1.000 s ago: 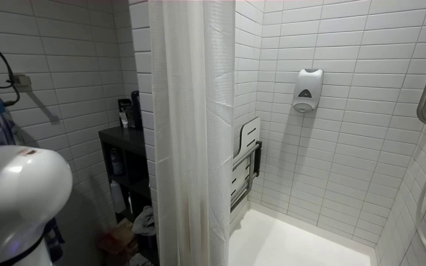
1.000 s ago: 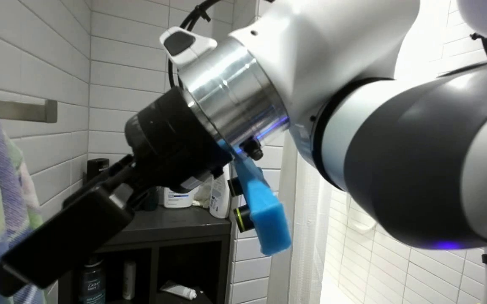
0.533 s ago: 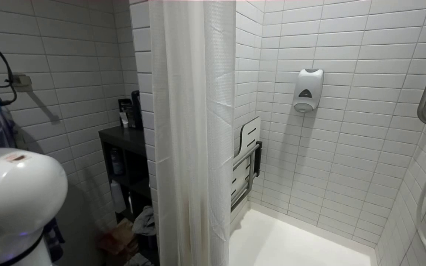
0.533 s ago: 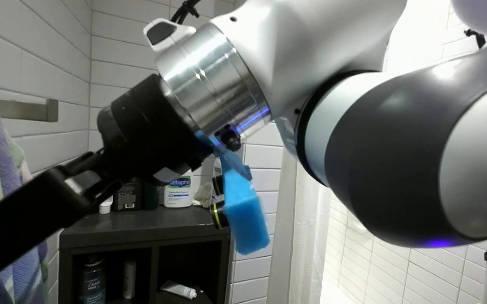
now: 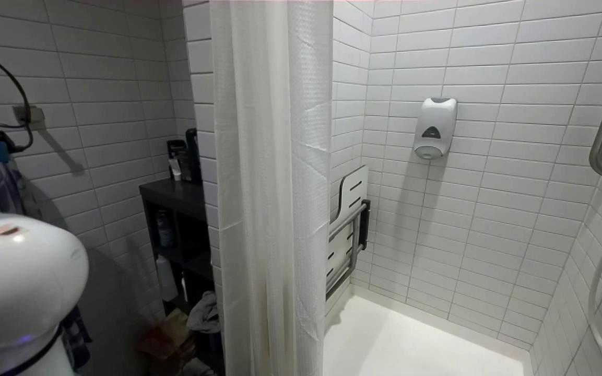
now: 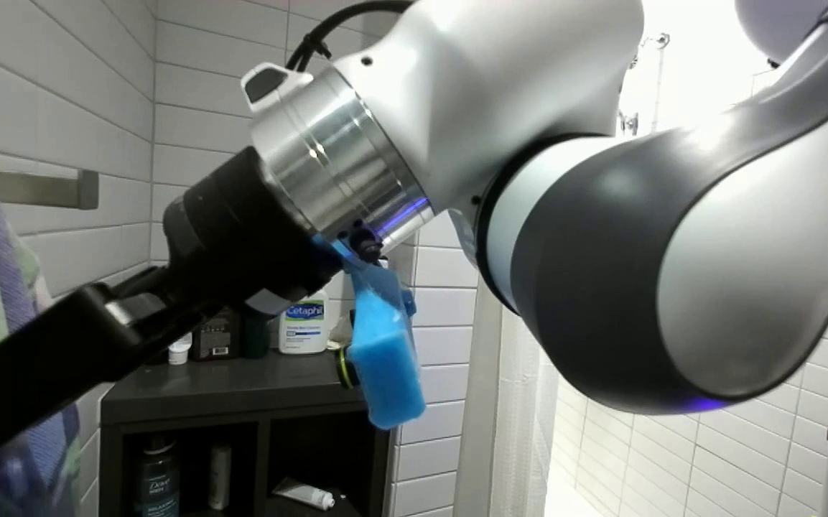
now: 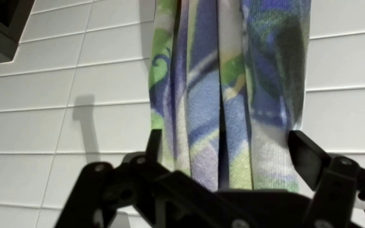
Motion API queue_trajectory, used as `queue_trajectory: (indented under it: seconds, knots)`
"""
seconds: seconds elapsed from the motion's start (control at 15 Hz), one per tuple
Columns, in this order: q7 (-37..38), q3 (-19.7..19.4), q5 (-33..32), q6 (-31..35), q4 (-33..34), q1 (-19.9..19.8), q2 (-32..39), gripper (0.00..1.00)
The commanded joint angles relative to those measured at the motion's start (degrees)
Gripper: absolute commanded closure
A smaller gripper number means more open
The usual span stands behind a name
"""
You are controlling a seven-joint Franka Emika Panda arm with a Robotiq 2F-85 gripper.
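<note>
The end effector [image 7: 225, 136], jaws apart, spans the towel [image 7: 234, 101]; centre on its folds and close evenly so no layer slips.

White tiled walls [image 5: 488, 209], pale shower curtain [image 5: 272, 188], dark shelf unit [image 6: 241, 409], bright shower floor [image 5: 410, 339]

One gripper [image 7: 225, 139], one multicoloured towel [image 7: 203, 104], one wall dispenser [image 5: 436, 128].

A white Cetaphil bottle [image 6: 303, 332] (label showing) stands atop dark shelving [image 6: 241, 391].
</note>
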Motion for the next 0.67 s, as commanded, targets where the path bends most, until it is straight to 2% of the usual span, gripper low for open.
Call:
queue_trajectory:
  seconds: [0.0, 0.6]
  knots:
    - [2.5, 4.8, 0.0, -0.2, -0.4, -4.1, 1.6, 0.00]
    - [3.7, 6.5, -1.2, -1.0, 1.2, -3.4, 4.8, 0.00]
